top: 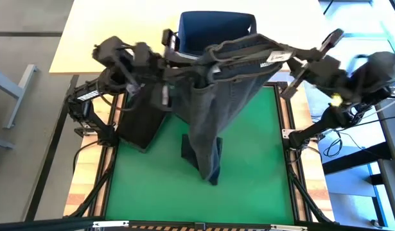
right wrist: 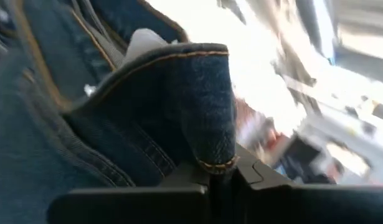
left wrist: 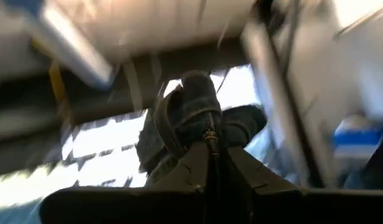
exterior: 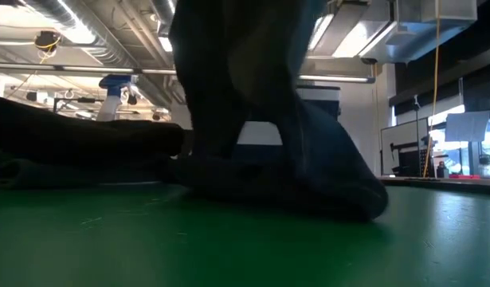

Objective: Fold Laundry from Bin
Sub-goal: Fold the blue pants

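A pair of dark blue jeans (top: 226, 96), one piece of the laundry, hangs over the green mat (top: 248, 179). Its waistband is stretched between my left gripper (top: 196, 61) and my right gripper (top: 290, 63), both shut on it and raised high. The leg ends (exterior: 324, 191) lie crumpled on the mat. A black garment (top: 139, 122) lies along the mat's left edge. The navy bin (top: 216, 29) stands at the far side, behind the jeans. My left gripper pinches the waistband's left end (left wrist: 207, 124) between its two fingers, which point slightly upward. The denim bunches beyond the fingertips. The jeans hang below, with the leg ends on the mat. My right gripper pinches a folded edge of the waistband (right wrist: 210, 146) at its right end between its two fingers. The fingers lie about level. The stitched hem stands up past the fingertips, and the waistband runs fairly taut toward the other gripper.
A light wooden tabletop (top: 107, 32) lies beyond the mat at the far left. Cables and arm bases (top: 313, 135) flank the mat on both sides. Bare green mat shows at the near and right parts.
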You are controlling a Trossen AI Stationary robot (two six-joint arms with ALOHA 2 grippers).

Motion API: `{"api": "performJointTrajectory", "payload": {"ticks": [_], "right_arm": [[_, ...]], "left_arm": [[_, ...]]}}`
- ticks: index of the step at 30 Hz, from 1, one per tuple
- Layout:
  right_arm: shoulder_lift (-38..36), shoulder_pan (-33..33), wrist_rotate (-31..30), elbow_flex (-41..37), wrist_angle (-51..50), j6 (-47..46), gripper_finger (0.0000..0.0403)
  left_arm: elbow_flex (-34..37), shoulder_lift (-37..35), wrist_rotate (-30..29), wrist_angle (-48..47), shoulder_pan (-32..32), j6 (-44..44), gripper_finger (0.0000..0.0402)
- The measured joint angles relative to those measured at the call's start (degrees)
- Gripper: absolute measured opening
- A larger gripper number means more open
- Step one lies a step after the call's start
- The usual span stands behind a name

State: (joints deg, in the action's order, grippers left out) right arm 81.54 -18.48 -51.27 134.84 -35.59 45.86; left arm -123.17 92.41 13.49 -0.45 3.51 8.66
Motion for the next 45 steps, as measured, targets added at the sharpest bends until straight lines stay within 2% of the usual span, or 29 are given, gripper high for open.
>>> {"api": "performJointTrajectory", "payload": {"ticks": [4,7,10,12,14,17,19,21,23,24,26,29,30,32,36,39,41,45], "right_arm": [[0.19,0.22,-8.35,0.06,-17.50,-11.14,0.0012],[0.71,0.23,-9.53,0.05,-31.68,-24.88,0.0009],[1.51,0.17,-5.45,0.05,-43.16,-40.57,0.0009],[2.22,0.15,1.62,0.05,-48.19,-49.56,0.0012],[3.13,0.15,11.98,0.05,-50.25,-56.63,0.0012],[5.34,-0.31,33.75,0.07,-47.69,-60.88,0.0009],[7.22,-2.81,46.65,0.05,-42.74,-60.90,0.0009],[8.92,-5.73,60.36,0.02,-34.42,-57.90,0.0009],[10.04,-9.09,74.07,-0.04,-23.56,-53.98,0.0011],[10.36,-10.74,78.30,-0.02,-15.96,-52.62,0.0012],[10.70,-13.05,81.24,0.02,-3.22,-49.59,0.0013],[10.46,-13.38,82.02,-0.08,2.76,-43.05,0.0008],[9.95,-12.95,80.75,-0.10,2.86,-41.08,0.0008],[8.62,-12.46,77.54,-0.10,0.21,-39.68,0.0008],[5.19,-12.18,71.31,0.15,-4.77,-38.67,0.0012],[3.84,-10.97,64.87,0.40,-12.38,-37.90,0.0013],[3.72,-10.16,60.18,0.34,-19.39,-38.68,0.0009],[4.11,-8.06,46.72,0.05,-32.57,-41.83,0.0009]], "left_arm": [[-0.02,-0.04,-13.52,-16.38,0.02,4.53,0.0021],[0.00,0.45,-26.37,-28.41,-0.13,5.66,0.0021],[0.04,0.54,-36.55,-40.43,-1.73,2.13,0.0021],[0.04,0.55,-38.67,-47.23,-4.04,-2.62,0.0021],[0.10,0.54,-36.56,-51.87,-7.25,-10.01,0.0021],[0.18,0.54,-24.36,-52.63,-13.44,-21.26,0.0021],[0.26,0.54,-14.57,-48.50,-18.91,-27.78,0.0021],[0.39,0.57,-7.01,-39.13,-25.14,-31.15,0.0021],[0.44,0.67,-2.89,-24.03,-31.16,-29.01,0.0021],[0.44,0.75,-2.95,-15.65,-34.05,-25.09,0.0021],[0.52,0.98,-5.67,-2.42,-38.76,-10.66,0.0021],[0.72,1.19,-12.81,3.53,-42.93,17.28,0.0021],[0.72,1.19,-16.79,3.54,-43.85,23.64,0.0021],[0.72,1.19,-22.44,3.71,-44.17,28.76,0.0021],[0.50,0.90,-30.67,3.57,-37.95,27.15,0.0021],[0.07,-0.11,-38.27,-0.82,-32.49,26.08,0.0021],[-0.02,-0.12,-39.50,-5.52,-29.21,24.03,0.0021],[1.66,-0.05,-40.39,-14.64,-21.88,14.67,0.0021]]}}
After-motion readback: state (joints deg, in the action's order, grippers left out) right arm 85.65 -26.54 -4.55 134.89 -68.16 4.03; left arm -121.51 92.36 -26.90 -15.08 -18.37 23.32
